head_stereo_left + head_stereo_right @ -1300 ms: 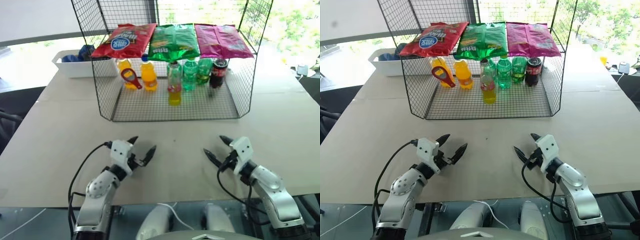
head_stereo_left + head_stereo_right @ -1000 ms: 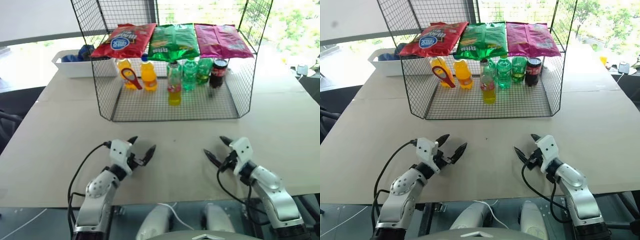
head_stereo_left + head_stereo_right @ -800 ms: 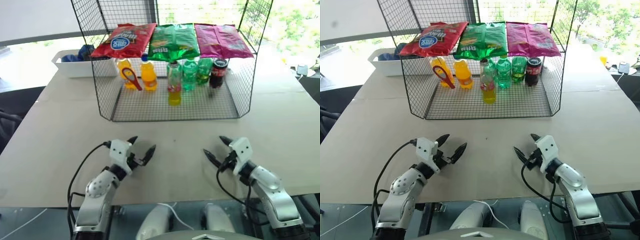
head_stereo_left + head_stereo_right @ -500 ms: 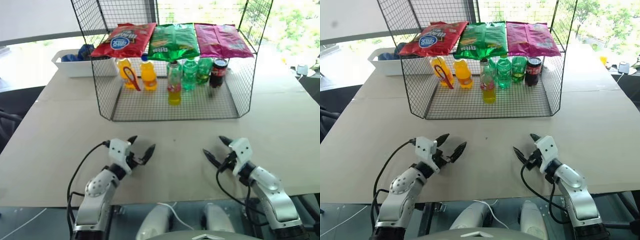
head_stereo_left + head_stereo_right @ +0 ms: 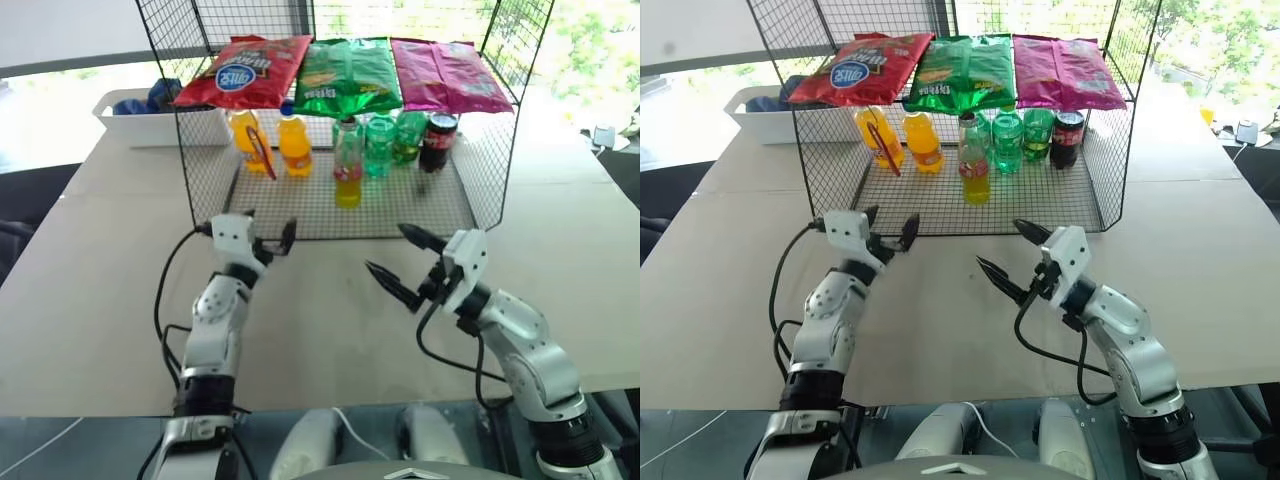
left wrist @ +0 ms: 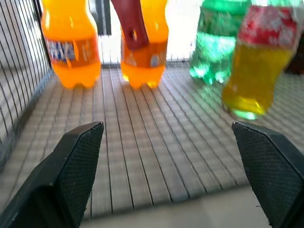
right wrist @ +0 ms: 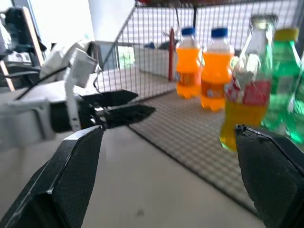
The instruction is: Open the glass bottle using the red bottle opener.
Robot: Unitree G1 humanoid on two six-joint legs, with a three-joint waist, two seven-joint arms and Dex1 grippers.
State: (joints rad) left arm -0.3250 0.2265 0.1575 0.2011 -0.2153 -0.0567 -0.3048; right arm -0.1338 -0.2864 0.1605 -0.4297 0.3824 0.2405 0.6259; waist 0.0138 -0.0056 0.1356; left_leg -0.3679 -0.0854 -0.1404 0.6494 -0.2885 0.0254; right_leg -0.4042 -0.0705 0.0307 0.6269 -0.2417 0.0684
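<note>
Behind mesh, red bottle opener [image 5: 262, 153] partly hidden, glass bottle [image 5: 348, 165] cap blurred

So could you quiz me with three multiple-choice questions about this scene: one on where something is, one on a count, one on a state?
1. Where is the red bottle opener?
A. hanging in front of the orange soda bottles
B. flat on the table
C. in a gripper

2. How many snack bags lie on top of the wire rack?
A. two
B. three
C. five

3. The glass bottle is:
A. lying down
B. held
C. upright, cap on

Answers: 1 A, it hangs before the orange soda bottles. 2 B, red, green and pink bags. 3 C, it stands capped; both the left gripper and right gripper are open, empty.
</note>
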